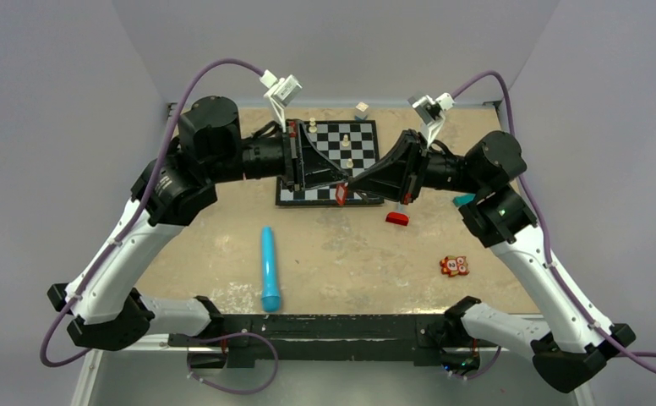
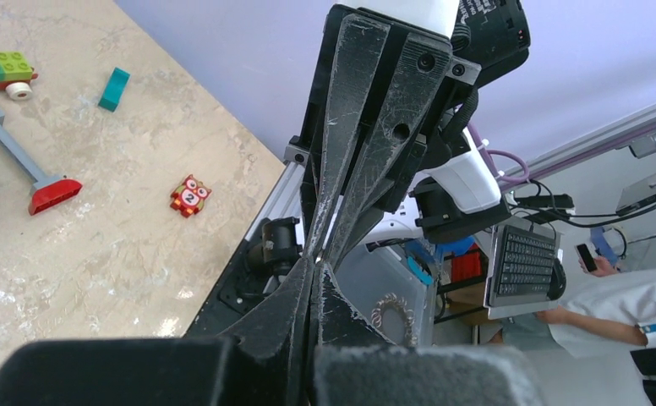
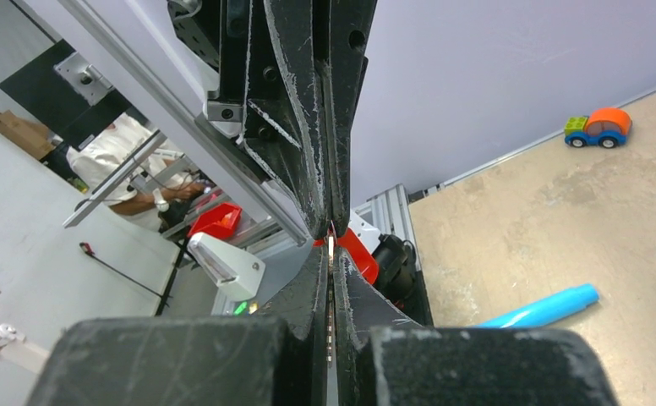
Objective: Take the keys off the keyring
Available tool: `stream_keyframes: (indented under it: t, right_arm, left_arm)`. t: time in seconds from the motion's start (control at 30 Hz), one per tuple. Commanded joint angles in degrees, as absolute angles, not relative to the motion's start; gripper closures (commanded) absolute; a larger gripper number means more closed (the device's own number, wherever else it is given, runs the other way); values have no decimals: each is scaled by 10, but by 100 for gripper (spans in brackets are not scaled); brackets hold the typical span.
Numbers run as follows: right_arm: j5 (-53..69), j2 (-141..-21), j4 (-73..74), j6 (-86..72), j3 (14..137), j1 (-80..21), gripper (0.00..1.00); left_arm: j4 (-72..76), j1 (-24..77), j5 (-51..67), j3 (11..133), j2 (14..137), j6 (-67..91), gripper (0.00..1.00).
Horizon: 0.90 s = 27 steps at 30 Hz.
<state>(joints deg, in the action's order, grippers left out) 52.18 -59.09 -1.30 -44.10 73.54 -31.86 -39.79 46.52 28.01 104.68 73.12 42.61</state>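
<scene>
Nearest on the table (image 1: 350, 254), a blue cylinder (image 1: 270, 267) is seen left of centre and an orange square toy (image 1: 454, 266) to the right. Neither is touched. A little farther, a red block-headed toy (image 1: 397, 218) lies just right of the middle.

Above the table, between that toy and the chessboard (image 1: 354, 139) at the far side, the left gripper (image 1: 341, 180) and the right gripper (image 1: 355, 181) are brought tip to tip. Both are clenched, with the jaws pressed together and no gap to be seen in either wrist view. The keyring (image 1: 341, 195) is held off the table at this meeting point, its red tag hanging just below the tips. From the right wrist, the tag is seen touching the fingertips, and a thin pale metal sliver (image 3: 331, 244) is pinched between them. Whether that sliver is the key or the ring cannot be told, nor which gripper holds which part.

The lift and the double grasp are judged to be done. The separation itself is judged not to be done: no loose key is seen on the table, and the tips are not yet drawn apart. The key has yet to be worked round and off the ring.
</scene>
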Motion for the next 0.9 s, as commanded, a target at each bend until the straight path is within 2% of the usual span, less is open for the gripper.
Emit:
stream_keyframes:
  t: [0.0, 0.57, 0.87]
  right_arm:
    - [513, -577, -67, -460, 726, -320, 100]
    - [439, -585, -186, -543, 726, -320, 100]
    - [439, -594, -200, -551, 731, -321, 100]
  left_arm:
    - [-351, 466, 284, 1032, 719, 450, 100]
    - [-257, 483, 164, 961, 661, 487, 100]
    - [-256, 493, 173, 960, 671, 485, 100]
